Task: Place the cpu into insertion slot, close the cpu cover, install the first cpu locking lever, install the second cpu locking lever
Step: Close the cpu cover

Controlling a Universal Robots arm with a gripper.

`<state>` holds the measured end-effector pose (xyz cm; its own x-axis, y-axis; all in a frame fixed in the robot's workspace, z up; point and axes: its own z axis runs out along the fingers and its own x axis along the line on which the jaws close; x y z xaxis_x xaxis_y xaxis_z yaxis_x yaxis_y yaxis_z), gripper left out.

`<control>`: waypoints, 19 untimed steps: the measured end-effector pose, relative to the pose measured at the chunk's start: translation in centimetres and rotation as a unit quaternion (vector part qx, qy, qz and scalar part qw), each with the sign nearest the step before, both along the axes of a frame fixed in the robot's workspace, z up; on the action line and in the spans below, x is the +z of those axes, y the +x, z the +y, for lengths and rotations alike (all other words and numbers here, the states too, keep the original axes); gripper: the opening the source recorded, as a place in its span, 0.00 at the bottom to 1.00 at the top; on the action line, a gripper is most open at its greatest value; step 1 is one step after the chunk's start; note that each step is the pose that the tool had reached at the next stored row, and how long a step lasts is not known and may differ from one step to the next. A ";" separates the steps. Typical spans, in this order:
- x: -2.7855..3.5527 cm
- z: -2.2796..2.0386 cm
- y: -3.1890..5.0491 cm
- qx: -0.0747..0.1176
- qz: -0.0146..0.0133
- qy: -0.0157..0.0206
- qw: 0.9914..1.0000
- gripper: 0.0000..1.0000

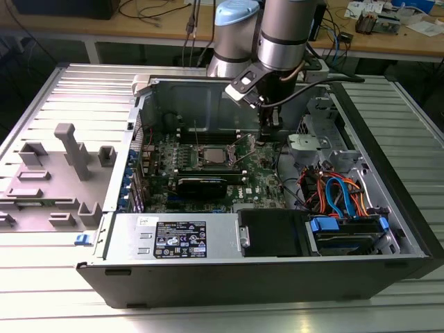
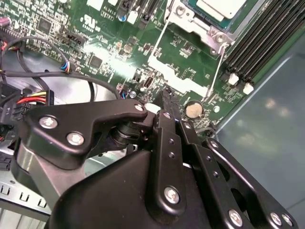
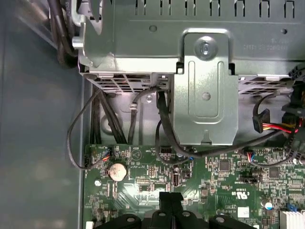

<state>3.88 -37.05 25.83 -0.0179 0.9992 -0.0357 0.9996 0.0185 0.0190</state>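
- The arm comes down from above into the open computer case (image 1: 388, 208). Its wrist is roughly vertical, with the gripper (image 1: 268, 137) low over the green motherboard (image 1: 260, 173).
- The gripper is on the exterior view's right of the socket, not over it.
- In both wrist views the black fingers (image 2: 164, 124) meet at the tips (image 3: 171, 196), so the jaws look pressed together. I can't see anything between them.
- The tips hang just above the board, near the round coin battery (image 2: 193, 110). Can't tell if they touch the board.
- The cpu (image 2: 221, 7) sits in the insertion slot (image 1: 205, 161), silver top up. The cpu cover (image 2: 202, 24) is open, swung out from the socket toward the gripper.
- The open cover's two thin side arms (image 2: 217, 71) run from the socket corners out across the board. One ends near the fingertips but isn't gripped.
- Edges: the grey case wall (image 3: 38, 119) is just past the battery, and the metal drive bracket (image 3: 205, 95) with its loose black cables (image 3: 164, 133) is close on another side.
- The memory slots (image 2: 267, 38) flank the socket, and the black graphics card (image 1: 201, 186) lies just beside it toward the camera.
- The open cpu cover is between the gripper and the socket. The orange and blue cables (image 1: 340, 194) are bunched well off to the exterior view's right.
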 end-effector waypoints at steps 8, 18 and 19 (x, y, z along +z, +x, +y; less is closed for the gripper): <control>-1.31 0.00 -0.02 0.000 0.000 0.001 1.000 0.11; -0.71 0.00 -0.88 0.000 0.008 0.004 1.000 0.11; -0.49 0.00 -1.03 0.000 0.009 0.004 1.000 0.11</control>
